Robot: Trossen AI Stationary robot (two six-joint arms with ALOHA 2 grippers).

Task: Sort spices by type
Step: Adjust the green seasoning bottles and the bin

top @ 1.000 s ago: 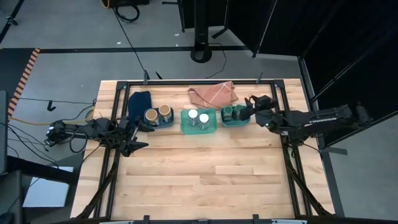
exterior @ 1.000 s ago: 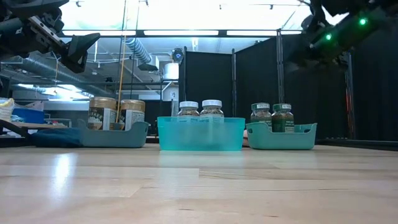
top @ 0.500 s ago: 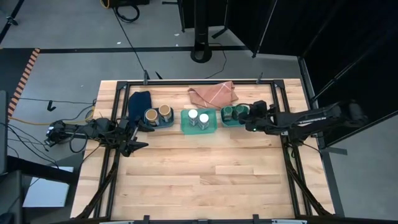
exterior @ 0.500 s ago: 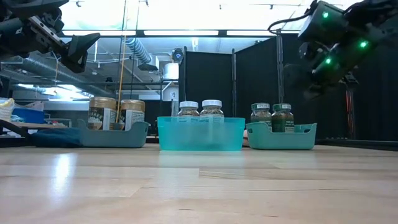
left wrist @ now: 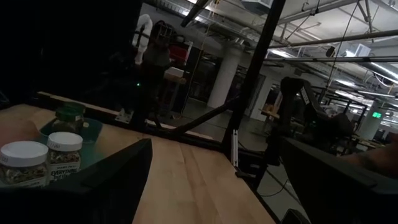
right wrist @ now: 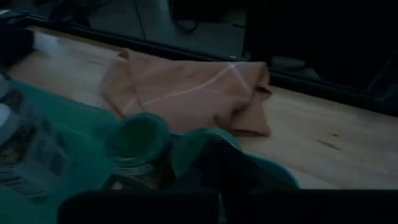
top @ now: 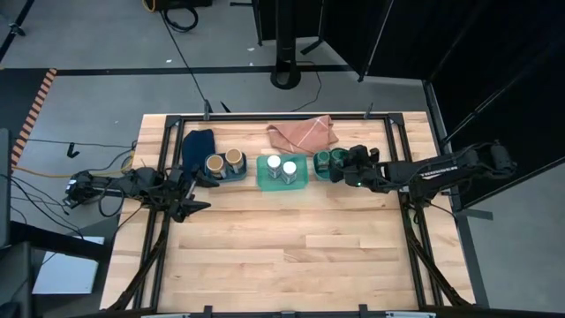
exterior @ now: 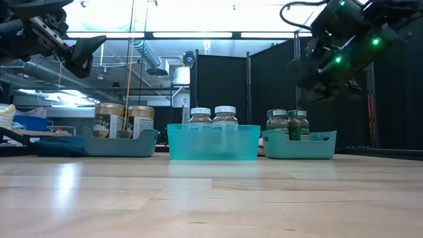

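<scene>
Six spice jars sat in three teal trays along the bench point(top: 282, 238), one lid colour per tray, so the sort looked complete. Left to right: the left tool point(top: 196, 207), spread wide and empty, hung beside the tan-lidded jars point(top: 224, 160); the white-lidded jars point(top: 282, 166) filled the middle tray point(top: 282, 182); the green-lidded jars point(exterior: 288, 123) stood in the right tray point(exterior: 301, 145). Above that tray hung the right tool point(top: 340, 166), pinched closed and apparently holding nothing, near one green lid point(right wrist: 137, 139).

Right pincer point(top: 341, 165) shut; left pincer point(top: 199, 194) agape.
</scene>
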